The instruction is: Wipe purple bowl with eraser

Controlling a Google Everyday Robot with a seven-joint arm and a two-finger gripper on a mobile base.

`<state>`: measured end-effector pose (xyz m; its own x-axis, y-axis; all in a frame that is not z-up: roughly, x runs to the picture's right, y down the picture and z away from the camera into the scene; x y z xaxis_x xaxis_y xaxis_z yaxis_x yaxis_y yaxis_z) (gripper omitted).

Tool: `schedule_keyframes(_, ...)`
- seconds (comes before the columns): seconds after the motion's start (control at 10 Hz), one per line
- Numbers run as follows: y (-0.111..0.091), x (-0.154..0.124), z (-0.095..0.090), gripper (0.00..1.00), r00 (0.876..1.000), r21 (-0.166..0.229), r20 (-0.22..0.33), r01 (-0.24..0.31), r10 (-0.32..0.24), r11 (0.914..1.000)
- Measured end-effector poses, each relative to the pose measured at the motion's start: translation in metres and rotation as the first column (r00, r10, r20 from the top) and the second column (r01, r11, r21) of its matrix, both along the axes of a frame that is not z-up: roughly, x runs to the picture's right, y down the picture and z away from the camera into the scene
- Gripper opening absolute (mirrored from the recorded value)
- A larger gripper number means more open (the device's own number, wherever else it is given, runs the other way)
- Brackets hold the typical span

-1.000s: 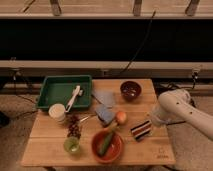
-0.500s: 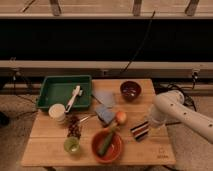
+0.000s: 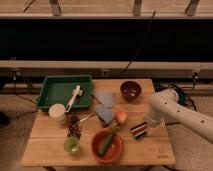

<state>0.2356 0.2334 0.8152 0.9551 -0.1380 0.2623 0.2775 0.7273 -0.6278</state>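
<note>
The purple bowl (image 3: 131, 90) stands at the back right of the wooden table (image 3: 45, 150), small, dark and glossy. The striped eraser (image 3: 139, 131) lies tilted near the table's front right, well in front of the bowl. My white arm comes in from the right and bends down to it. The gripper (image 3: 146, 128) is right at the eraser's right end, touching or nearly touching it. Its tip is hidden behind the wrist.
A green tray (image 3: 52, 90) holding a white brush (image 3: 74, 98) sits at the back left. Blue-grey cloths (image 3: 105, 106), an orange fruit (image 3: 120, 117), an orange bowl (image 3: 116, 150) holding a green vegetable, a white cup (image 3: 57, 112), dark grapes (image 3: 74, 128) and a green cup (image 3: 72, 145) fill the middle and front.
My arm has swung a little to the left and lower, closer over the eraser. The eraser has barely shifted. The bowl has not moved.
</note>
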Motion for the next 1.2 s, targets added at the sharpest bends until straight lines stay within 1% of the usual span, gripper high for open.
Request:
schedule_keyframes(0.1,0.0,0.004,0.001,0.12,1.0,-0.007,-0.008,0.01,-0.01,0.9999)
schedule_keyframes(0.2,-0.001,0.008,0.001,0.04,1.0,-0.012,-0.016,0.012,-0.012,0.9999)
schedule_keyframes(0.3,-0.006,0.015,0.0,0.0,1.0,-0.014,-0.028,0.013,-0.014,0.9998)
schedule_keyframes(0.5,-0.016,0.021,-0.003,0.0,0.999,-0.019,-0.041,0.004,-0.005,0.9998)
schedule_keyframes(0.7,-0.039,0.028,-0.006,0.0,0.998,-0.016,-0.059,0.006,-0.006,0.9999)
schedule_keyframes(0.8,-0.053,0.028,-0.002,0.0,0.998,-0.011,-0.067,0.011,-0.011,0.9999)
schedule_keyframes(0.9,-0.071,0.028,0.004,0.0,0.997,-0.001,-0.073,0.015,-0.015,0.9999)
schedule_keyframes(1.0,-0.089,0.026,0.01,0.0,0.997,0.013,-0.075,0.014,-0.013,0.9998)
schedule_keyframes(1.1,-0.103,0.027,0.015,0.0,0.997,0.024,-0.077,0.015,-0.013,0.9996)
schedule_keyframes(1.2,-0.123,0.027,0.023,0.0,0.997,0.041,-0.08,0.011,-0.007,0.9991)
